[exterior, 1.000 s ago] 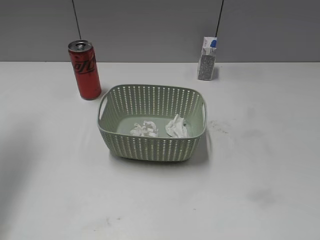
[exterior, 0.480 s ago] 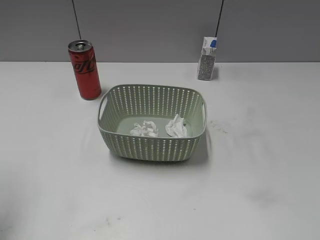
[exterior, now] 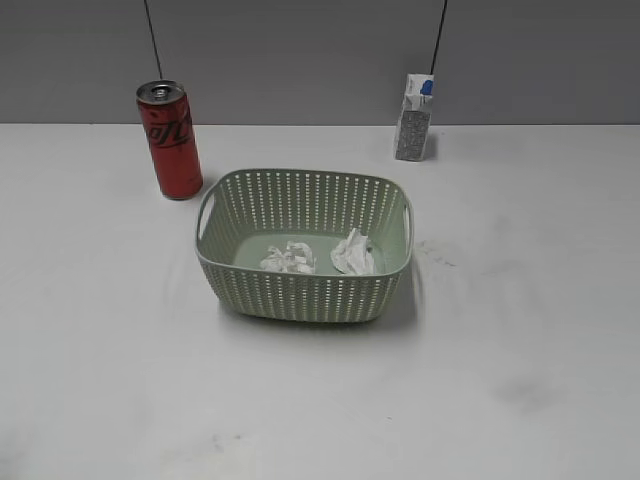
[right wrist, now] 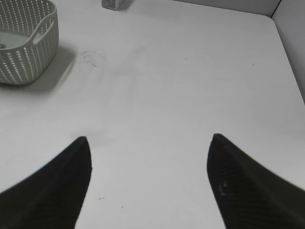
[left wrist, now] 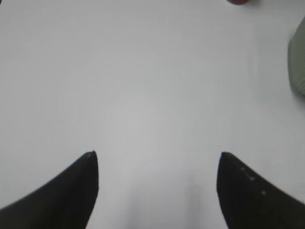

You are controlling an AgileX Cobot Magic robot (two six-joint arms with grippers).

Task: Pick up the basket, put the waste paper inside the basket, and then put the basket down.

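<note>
Exterior view: the basket (exterior: 304,245) stands flat on the white table (exterior: 520,330) near its middle, with bare tabletop on every side of it, widest toward the near edge and to the right. Behind it to the left a red can (exterior: 169,140) stands upright, near but not touching the basket's back left corner; a small white-grey carton (exterior: 414,117) stands well apart at the back right, close to the grey wall. The basket's long axis runs left to right across the view, its two cut-out handles at the short ends, mouth facing up. It is pale sage green, a rounded rectangle with rows of small slots in its sides. The waste paper (exterior: 320,256) lies inside on the floor of the basket, two crumpled white wads toward the near wall (one left of centre, one right). My left gripper (left wrist: 157,157) hangs over bare table with its fingers wide apart, the basket's rim just at the frame's right edge. My right gripper (right wrist: 148,139) is likewise spread with nothing between its fingers, the basket up at far left.
</note>
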